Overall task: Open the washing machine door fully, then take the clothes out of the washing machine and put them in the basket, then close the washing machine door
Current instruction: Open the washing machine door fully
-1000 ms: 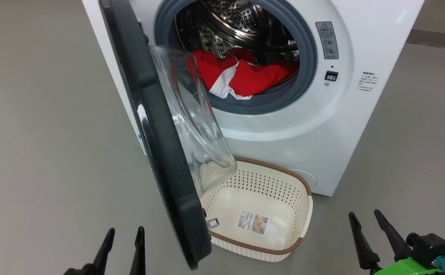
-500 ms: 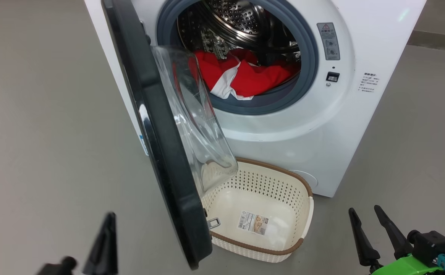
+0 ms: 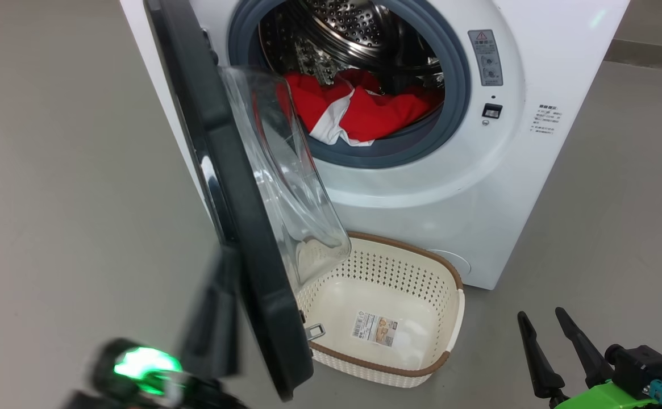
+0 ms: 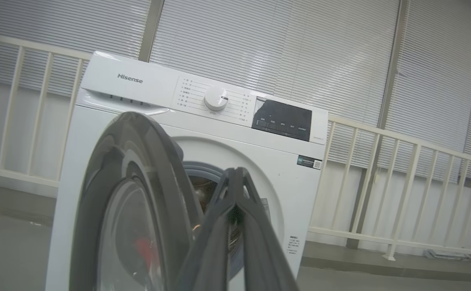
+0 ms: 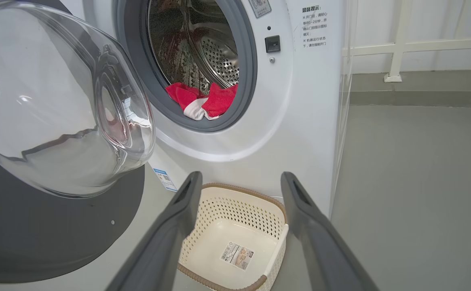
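The left gripper (image 4: 235,173), fingers pressed together, hovers by the outer face of the washing machine door (image 3: 234,227), which stands half open over the cream perforated basket (image 3: 399,372) on the floor. Best to push the hard glossy rim, not the bulging glass. Soft red-and-white clothes (image 3: 376,113) slump at the steel drum's (image 3: 359,23) lip. The right gripper (image 5: 240,180) hangs spread.

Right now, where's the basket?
Head view, lower centre: the basket sits on the floor at the foot of the washing machine, right of the open door, below the clothes in the drum.
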Robot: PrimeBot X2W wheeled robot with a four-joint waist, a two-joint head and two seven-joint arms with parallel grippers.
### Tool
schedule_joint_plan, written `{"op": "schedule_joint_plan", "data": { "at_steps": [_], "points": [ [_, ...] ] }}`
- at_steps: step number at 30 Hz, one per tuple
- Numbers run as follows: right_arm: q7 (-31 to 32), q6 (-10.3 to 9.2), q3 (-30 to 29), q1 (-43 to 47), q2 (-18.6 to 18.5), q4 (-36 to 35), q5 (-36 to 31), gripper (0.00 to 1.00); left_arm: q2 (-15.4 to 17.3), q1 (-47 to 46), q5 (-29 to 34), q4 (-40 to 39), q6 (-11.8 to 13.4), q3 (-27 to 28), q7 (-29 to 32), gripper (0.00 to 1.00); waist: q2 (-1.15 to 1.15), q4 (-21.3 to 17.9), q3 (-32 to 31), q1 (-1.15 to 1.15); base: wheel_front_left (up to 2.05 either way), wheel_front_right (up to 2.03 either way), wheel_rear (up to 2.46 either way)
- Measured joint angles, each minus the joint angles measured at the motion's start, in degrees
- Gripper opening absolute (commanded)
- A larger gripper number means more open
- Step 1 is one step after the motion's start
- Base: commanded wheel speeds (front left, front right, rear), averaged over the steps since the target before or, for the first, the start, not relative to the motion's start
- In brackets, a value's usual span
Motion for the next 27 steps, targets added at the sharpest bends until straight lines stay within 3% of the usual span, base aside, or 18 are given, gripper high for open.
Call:
{"op": "schedule_joint_plan", "data": {
  "at_steps": [4,8,18,27],
  "points": [
    [0.0,0.0,0.2,-0.01,0.01,0.01,0.0,1.0,0.12,0.2,-1.75,1.72,-2.34,-9.5,0.01,0.0,0.0,-0.23,0.06,0.0,0.0,0.0,0.0],
    [0.0,0.0,0.89,-0.04,0.01,0.08,0.19,1.0,0.27,0.58,-2.81,7.78,-2.99,-14.69,0.02,0.0,0.0,-0.46,0.13,0.0,0.0,0.0,0.0],
    [0.0,0.0,1.2,-0.24,0.0,0.12,0.41,1.0,0.33,0.47,-6.75,21.91,-2.69,-15.04,0.03,0.0,0.0,-0.79,0.66,0.0,0.0,0.0,0.0],
    [0.0,0.0,1.14,-0.69,0.01,0.04,0.41,1.0,0.31,0.16,-9.83,25.1,-0.9,-12.99,0.03,0.0,0.0,-0.32,0.5,0.0,0.0,0.0,0.0]
  ]
}}
